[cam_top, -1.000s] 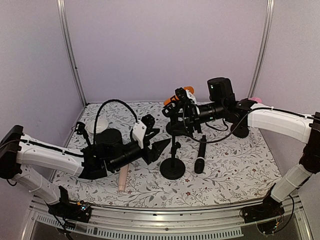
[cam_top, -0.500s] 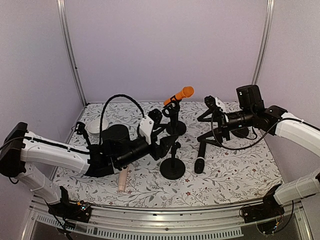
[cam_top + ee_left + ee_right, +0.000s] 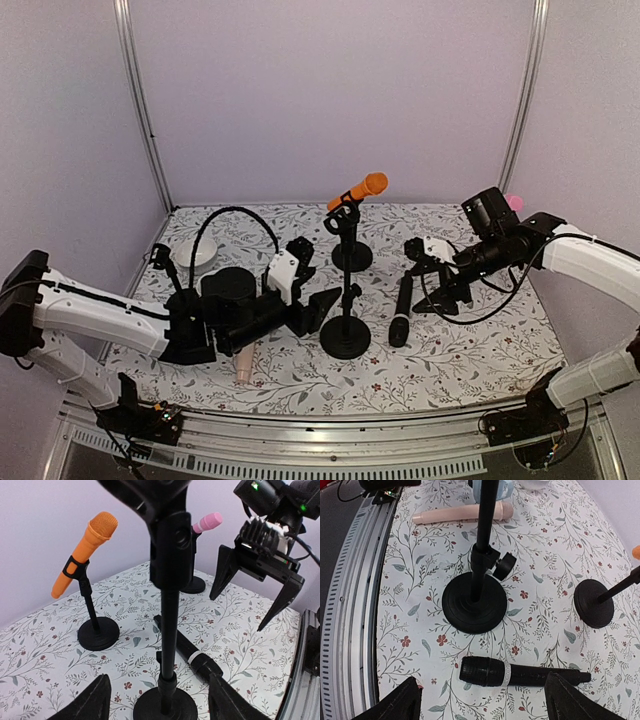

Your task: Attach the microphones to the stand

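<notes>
Seen from above, the left arm (image 3: pixel 100 310) covers most of the beige microphone (image 3: pixel 244 366), the right arm (image 3: pixel 575 255) hides the pink microphone (image 3: pixel 513 201) but for its head, and the right wrist view crops the orange microphone (image 3: pixel 636 553) to a sliver.

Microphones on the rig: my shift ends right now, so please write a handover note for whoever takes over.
Left gripper: open, empty, facing the near stand.
Right gripper: open, empty, over the black microphone.
Done: orange microphone clipped in the far stand; pink microphone clipped in the back-right stand.
Left to do: black microphone lies on the table right of the near stand, beige microphone left of it; the near stand's clip is empty.
</notes>
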